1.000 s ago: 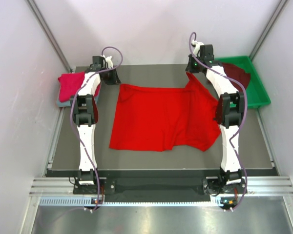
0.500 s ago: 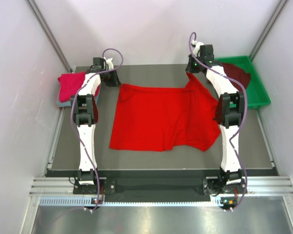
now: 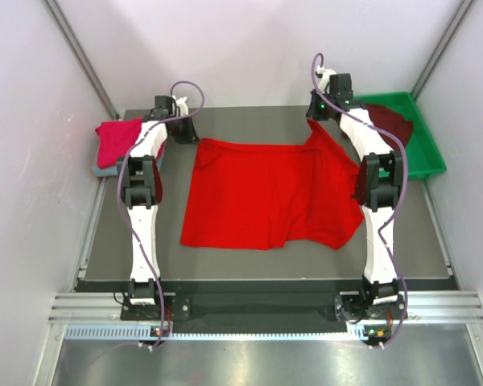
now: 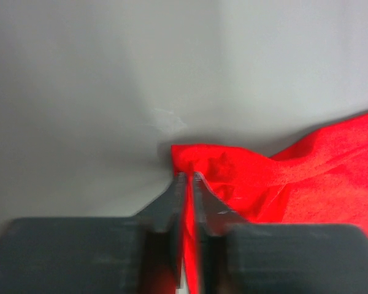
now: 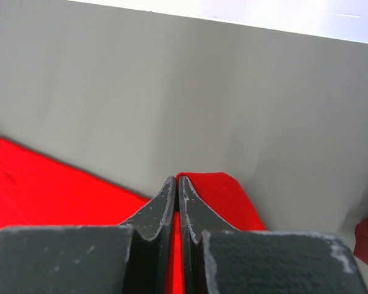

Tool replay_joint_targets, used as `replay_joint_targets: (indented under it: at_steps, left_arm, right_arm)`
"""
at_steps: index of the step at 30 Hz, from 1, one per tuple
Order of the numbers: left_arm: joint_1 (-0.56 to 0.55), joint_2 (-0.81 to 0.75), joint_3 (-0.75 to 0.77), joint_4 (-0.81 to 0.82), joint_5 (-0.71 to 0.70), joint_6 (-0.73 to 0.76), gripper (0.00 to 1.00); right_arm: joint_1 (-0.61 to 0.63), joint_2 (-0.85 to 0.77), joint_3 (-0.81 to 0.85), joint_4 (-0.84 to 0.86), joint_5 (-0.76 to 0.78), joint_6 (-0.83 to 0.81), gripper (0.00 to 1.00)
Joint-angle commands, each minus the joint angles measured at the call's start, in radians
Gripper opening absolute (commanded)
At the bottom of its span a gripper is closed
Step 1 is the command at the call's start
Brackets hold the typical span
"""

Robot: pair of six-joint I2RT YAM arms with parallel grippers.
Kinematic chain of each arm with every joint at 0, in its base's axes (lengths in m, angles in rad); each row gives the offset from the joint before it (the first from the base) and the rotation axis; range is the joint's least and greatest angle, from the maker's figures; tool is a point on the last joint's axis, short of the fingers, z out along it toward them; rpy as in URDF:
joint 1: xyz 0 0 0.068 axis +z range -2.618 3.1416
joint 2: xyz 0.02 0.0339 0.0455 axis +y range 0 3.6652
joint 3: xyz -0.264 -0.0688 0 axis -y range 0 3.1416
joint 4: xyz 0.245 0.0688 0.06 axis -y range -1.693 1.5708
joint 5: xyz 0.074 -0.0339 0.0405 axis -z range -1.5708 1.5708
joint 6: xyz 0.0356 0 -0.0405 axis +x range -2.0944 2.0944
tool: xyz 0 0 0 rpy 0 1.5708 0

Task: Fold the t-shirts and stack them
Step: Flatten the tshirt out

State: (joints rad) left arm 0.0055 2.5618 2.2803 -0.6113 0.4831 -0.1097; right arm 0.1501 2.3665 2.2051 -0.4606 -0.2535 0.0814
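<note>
The bright red t-shirt [image 3: 266, 197] lies spread across the middle of the desk [image 3: 225, 264]. The right jaws are clamped on its raised far corner, and the left jaws are narrowed onto only the hem's edge. That thin left bite could slip on lifting and skew the fold.

My left arm [image 3: 141, 233] and right arm [image 3: 376, 241], white shells, black joints, a purple cable [image 3: 187, 81] looping along each, dark grey tapering fingers [image 5: 161, 205], pale scuffs on the right pair

No text, label, brand, number or sign can be read anywhere.
</note>
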Motion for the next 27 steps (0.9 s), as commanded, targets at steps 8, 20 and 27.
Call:
replay_joint_targets:
  at_steps: [8,20,27]
  left_arm:
    - [0.002,-0.025,0.036,0.011,0.026,0.007,0.0]
    - [0.005,-0.014,0.133,0.051,-0.023,0.028,0.0]
    - [0.01,-0.051,0.032,0.005,-0.077,0.013,0.33]
  right_arm:
    - [0.016,-0.047,0.019,0.031,0.008,-0.005,0.0]
    - [0.016,-0.047,0.024,0.031,0.011,-0.005,0.0]
    - [0.016,-0.05,0.024,0.031,0.011,-0.005,0.0]
